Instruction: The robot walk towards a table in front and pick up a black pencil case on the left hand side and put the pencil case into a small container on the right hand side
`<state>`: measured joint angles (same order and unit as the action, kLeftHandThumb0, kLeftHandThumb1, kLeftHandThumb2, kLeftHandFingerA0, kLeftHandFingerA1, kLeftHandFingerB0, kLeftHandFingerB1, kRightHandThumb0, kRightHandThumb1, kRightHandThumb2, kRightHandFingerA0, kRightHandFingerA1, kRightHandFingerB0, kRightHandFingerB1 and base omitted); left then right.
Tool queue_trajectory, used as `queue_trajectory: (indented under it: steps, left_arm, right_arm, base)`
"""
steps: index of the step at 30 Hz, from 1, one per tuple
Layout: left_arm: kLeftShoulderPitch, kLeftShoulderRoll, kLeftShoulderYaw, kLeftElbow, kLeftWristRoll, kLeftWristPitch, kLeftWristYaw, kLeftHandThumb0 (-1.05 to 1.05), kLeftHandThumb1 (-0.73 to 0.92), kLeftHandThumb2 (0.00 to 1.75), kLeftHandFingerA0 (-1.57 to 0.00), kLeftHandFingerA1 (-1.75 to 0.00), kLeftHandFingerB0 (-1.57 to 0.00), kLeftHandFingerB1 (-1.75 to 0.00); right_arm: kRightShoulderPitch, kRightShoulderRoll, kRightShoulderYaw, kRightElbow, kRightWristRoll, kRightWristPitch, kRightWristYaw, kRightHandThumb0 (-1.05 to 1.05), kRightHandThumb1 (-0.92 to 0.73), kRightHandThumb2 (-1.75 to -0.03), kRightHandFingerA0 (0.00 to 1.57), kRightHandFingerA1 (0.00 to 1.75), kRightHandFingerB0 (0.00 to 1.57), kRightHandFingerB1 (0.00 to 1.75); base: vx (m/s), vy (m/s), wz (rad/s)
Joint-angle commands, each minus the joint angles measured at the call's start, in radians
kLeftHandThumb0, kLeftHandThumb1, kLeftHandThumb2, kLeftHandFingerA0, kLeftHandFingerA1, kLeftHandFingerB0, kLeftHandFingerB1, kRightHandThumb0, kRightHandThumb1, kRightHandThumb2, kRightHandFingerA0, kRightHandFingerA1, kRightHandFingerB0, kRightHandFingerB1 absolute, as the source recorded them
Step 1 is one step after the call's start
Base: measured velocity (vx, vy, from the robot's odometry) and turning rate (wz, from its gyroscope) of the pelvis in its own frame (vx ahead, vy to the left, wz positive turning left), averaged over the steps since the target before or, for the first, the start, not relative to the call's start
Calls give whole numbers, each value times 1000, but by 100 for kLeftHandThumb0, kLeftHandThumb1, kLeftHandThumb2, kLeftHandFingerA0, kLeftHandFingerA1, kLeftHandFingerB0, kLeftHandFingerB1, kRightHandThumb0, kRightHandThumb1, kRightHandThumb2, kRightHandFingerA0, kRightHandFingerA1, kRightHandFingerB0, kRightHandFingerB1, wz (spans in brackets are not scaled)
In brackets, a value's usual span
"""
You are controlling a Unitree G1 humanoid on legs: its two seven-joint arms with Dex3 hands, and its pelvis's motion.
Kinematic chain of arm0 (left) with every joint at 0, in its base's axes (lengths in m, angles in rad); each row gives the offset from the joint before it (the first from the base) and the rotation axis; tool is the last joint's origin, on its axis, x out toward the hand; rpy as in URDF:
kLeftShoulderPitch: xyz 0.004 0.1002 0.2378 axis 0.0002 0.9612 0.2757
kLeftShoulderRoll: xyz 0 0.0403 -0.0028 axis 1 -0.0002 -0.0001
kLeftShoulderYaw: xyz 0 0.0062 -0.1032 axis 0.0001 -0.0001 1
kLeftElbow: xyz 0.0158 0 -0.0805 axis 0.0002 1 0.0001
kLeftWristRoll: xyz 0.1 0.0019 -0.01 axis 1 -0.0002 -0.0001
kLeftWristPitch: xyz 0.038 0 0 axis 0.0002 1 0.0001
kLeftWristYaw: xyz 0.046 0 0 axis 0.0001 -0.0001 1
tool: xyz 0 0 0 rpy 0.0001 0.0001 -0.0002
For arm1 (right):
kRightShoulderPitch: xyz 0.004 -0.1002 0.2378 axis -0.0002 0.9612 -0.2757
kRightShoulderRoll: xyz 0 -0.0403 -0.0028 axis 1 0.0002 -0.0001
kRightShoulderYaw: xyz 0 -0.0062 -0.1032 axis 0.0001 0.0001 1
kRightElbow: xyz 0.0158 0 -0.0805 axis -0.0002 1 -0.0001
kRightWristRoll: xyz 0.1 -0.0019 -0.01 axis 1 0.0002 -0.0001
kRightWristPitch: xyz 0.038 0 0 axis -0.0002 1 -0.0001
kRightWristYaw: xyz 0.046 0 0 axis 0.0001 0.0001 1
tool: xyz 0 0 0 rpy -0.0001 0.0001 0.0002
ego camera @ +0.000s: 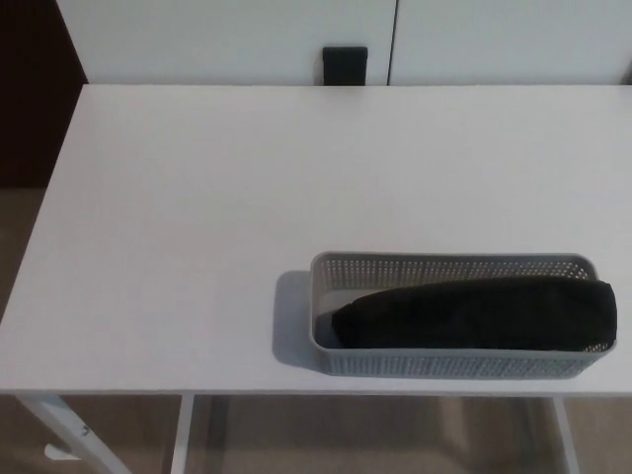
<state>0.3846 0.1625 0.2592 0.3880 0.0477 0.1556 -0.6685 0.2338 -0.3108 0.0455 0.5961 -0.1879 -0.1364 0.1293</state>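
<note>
Showing neither robot hand, the head view leaves the fingers' state unknowable. A long black fabric pencil case (474,314) lies lengthwise inside the grey perforated plastic container (454,364) near the white bench's (197,197) front-right edge, its long axis parallel to that edge. White cabinet doors (227,39) stand behind.

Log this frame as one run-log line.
pencil case: inside basket | basket: table near-right | robot hands: out of view | place: done

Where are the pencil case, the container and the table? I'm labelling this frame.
pencil case (474,314), head view, middle of its black body.
container (454,365), head view, near perforated wall.
table (247,178), head view, bare top.
</note>
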Motion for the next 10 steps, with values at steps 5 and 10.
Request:
queue_trajectory:
  steps: [5,10]
  left_arm:
    - [-87,82,-86,239,173,-412,380,-35,47,55,-22,-35,-18,-28]
    - [-90,85,-96,250,160,-433,390,-20,37,88,-8,-52,-7,-51]
  right_arm:
    - [-36,-11,-42,-13,19,-15,-28,-38,-53,-55,56,43,47,40]
    - [-36,-15,-48,-18,28,-21,-14,-40,-53,-55,56,44,46,40]
  base:
    - [0,0,0]
    - [0,0,0]
